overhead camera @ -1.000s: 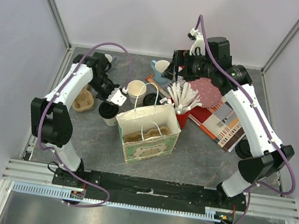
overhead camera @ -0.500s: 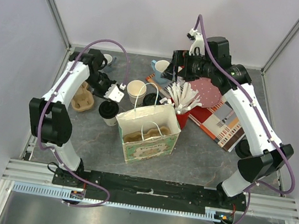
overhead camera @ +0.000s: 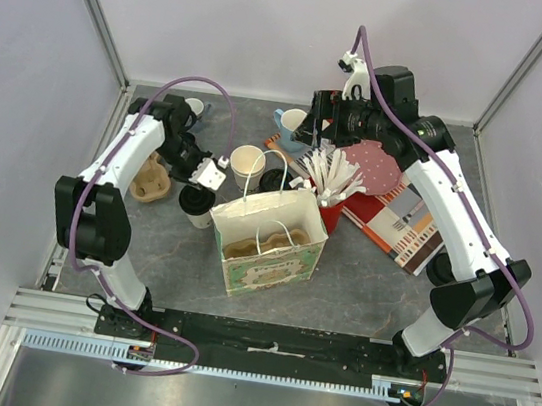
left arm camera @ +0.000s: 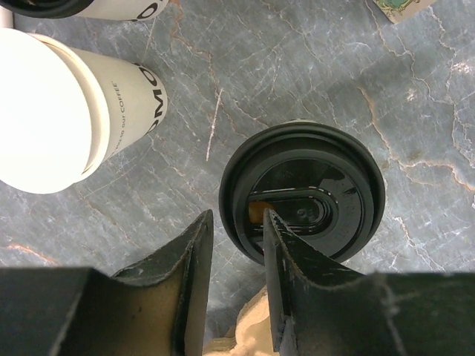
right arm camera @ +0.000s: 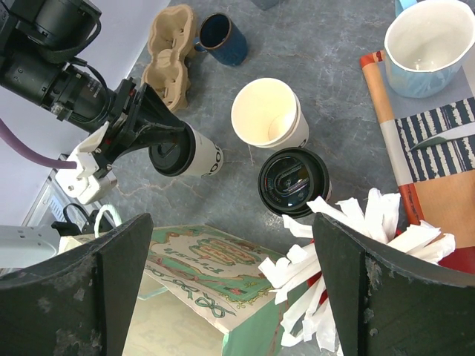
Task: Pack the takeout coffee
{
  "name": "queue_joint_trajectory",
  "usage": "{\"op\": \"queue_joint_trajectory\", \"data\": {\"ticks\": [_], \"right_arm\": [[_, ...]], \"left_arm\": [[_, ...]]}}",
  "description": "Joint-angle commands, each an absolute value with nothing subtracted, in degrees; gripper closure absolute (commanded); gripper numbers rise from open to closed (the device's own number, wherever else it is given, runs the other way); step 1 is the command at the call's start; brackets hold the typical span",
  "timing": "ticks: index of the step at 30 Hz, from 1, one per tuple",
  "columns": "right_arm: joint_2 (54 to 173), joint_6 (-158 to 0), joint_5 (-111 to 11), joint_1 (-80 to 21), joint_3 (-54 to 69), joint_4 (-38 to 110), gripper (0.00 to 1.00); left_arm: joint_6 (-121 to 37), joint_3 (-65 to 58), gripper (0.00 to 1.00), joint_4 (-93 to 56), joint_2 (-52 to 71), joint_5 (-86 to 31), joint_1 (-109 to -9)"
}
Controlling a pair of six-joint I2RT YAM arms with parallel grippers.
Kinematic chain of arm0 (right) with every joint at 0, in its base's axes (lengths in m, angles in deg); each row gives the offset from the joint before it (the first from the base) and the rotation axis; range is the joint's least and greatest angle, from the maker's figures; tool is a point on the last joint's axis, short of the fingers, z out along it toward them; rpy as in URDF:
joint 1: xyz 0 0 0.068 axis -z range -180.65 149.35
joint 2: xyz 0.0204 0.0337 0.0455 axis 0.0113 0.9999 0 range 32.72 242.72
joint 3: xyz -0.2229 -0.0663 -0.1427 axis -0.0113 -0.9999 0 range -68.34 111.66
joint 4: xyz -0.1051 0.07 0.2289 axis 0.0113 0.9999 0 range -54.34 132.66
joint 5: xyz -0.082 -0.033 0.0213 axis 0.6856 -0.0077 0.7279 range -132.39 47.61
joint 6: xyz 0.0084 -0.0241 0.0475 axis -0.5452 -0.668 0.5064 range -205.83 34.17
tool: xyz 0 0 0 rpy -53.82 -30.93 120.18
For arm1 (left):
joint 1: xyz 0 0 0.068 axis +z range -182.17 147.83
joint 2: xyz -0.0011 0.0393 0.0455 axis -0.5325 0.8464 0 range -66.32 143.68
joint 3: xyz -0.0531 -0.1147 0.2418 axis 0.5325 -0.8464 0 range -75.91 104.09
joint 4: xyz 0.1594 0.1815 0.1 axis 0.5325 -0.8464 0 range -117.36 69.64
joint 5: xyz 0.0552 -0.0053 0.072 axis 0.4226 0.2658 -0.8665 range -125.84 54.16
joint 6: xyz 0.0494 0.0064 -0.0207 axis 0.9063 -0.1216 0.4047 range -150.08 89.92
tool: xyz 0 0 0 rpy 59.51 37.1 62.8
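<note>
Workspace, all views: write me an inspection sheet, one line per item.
Surface: grey marbled table, no spill seen.
Job's things: lidded cup upright under the left tool; second lidded cup and lidless cup upright beyond the paper bag; cardboard carrier inside the bag, no cup seen in it.
Clutter: spare carrier, dark blue mug, light blue mug, red holder of white wrapped sticks, pink disc, striped placemat.
Tools: left tool part-way apart astride the lid's near rim, grip cannot be told; right tool wide open, empty.
Cables: purple cable loops off each arm, no snag seen.
Surroundings: pale walls, metal frame posts.
</note>
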State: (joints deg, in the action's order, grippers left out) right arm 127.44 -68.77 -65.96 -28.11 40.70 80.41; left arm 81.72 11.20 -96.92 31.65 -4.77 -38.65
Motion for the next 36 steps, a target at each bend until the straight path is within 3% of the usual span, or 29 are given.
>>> {"op": "queue_joint_trajectory", "data": {"ticks": [1, 12, 16, 22, 36], "right_arm": [[127.2, -68.0, -66.1, -27.9, 43.2, 79.6, 0.04], [126.4, -68.0, -65.6, -28.0, 42.9, 79.9, 0.04], [126.2, -68.1, -65.3, -28.0, 43.0, 79.9, 0.04], [126.5, -67.6, -64.6, -27.9, 45.1, 79.8, 0.04], [129.2, -61.0, -64.4, -28.0, 56.4, 75.2, 0.06]], "left_arm": [[81.4, 10.6, 0.61, -108.4, 31.4, -3.9, -39.1], [80.0, 9.3, 0.83, -108.4, 32.3, -4.8, -39.5], [77.1, 10.9, 0.98, -108.5, 32.5, -4.3, -39.5], [66.8, 17.3, 0.98, -108.5, 32.0, -3.0, -39.3], [22.8, 33.4, 0.98, -108.3, 27.6, -2.9, -37.6]]}}
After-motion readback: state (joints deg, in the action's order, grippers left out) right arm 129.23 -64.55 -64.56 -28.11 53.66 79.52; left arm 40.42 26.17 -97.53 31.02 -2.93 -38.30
